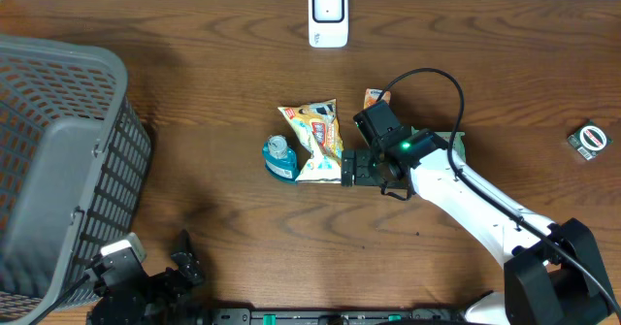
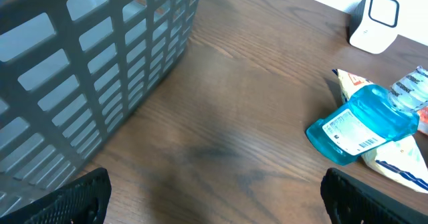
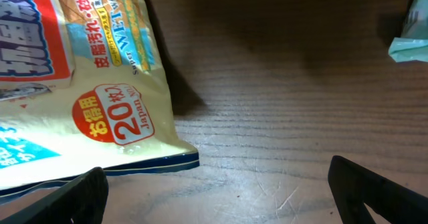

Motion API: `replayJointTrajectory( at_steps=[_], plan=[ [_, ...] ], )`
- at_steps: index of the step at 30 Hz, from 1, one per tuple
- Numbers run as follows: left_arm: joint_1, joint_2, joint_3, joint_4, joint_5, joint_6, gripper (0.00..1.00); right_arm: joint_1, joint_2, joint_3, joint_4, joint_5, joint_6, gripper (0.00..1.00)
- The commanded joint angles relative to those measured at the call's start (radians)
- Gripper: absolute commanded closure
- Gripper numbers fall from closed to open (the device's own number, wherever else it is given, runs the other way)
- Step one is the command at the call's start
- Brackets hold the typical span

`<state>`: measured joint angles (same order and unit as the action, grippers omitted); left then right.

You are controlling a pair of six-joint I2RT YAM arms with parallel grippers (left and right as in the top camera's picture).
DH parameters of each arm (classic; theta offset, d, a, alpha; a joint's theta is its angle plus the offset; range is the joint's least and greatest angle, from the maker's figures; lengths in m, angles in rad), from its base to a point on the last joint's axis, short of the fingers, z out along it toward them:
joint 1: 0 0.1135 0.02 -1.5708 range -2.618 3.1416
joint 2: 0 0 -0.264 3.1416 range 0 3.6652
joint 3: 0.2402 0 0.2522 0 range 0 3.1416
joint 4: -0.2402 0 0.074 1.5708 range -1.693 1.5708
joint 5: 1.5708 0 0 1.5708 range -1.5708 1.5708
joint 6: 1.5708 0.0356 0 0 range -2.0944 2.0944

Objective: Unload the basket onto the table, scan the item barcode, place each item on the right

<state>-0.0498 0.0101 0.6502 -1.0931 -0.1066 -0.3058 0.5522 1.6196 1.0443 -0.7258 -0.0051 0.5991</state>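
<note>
Wipes packet (image 1: pixel 315 141), cream-and-white soft plastic: lies flat just ahead of the right gripper's (image 1: pixel 347 167) fingertips, its lower corner toward the left-hand finger in the wrist view; I judge it the item to scan.
Packet look: red and blue Japanese print, an orange round badge reading 20, and a dark blue seam along the near edge (image 3: pixel 80 83); no barcode shows on the upper face, so it is likely underneath.
Packet handling: probably light, limp and slick, and it will sag and crinkle when lifted.
Where to hold: the flat sealed edge or corner nearest the fingers, pinched firmly, which leaves the broad faces free to turn.
Grey plastic lattice basket (image 1: pixel 58 160): far from the right gripper, beyond the packet, and close beside the left gripper (image 1: pixel 186 259).
Right gripper state: fingers spread wide, holding nothing; the packet corner sits just before the gap.
Left gripper state: fingers spread wide and empty over bare wooden table (image 2: pixel 221 137), well apart from the packet.
White boxy barcode scanner (image 1: pixel 328 15): well beyond the packet from the right gripper, upright at the table's far edge.
Translucent blue bottle (image 1: pixel 279 158): touching the packet's far side from the right gripper, with a barcoded label facing the left gripper.
</note>
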Motion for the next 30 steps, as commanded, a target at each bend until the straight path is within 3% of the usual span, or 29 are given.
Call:
replayJointTrajectory(
  at_steps=[1, 8, 20, 24, 30],
  plan=[
    [-0.004, -0.006, 0.006, 0.002, 0.002, 0.016, 0.01, 0.006, 0.004, -0.009, 0.009, 0.048, 0.013, 0.01],
    [-0.004, -0.006, 0.006, 0.002, 0.002, 0.016, 0.01, -0.033, 0.004, -0.009, 0.093, 0.138, 0.015, 0.01],
    [-0.004, -0.006, 0.006, 0.002, 0.002, 0.016, 0.01, -0.089, 0.105, 0.007, 0.518, 0.127, -0.106, 0.03],
    [-0.004, -0.006, 0.006, 0.002, 0.002, 0.016, 0.01, -0.089, 0.198, 0.08, 0.523, 0.186, -0.174, 0.12],
    [-0.004, -0.006, 0.006, 0.002, 0.002, 0.016, 0.01, -0.089, 0.376, 0.309, 0.407, 0.299, -0.227, 0.14]
  ],
)
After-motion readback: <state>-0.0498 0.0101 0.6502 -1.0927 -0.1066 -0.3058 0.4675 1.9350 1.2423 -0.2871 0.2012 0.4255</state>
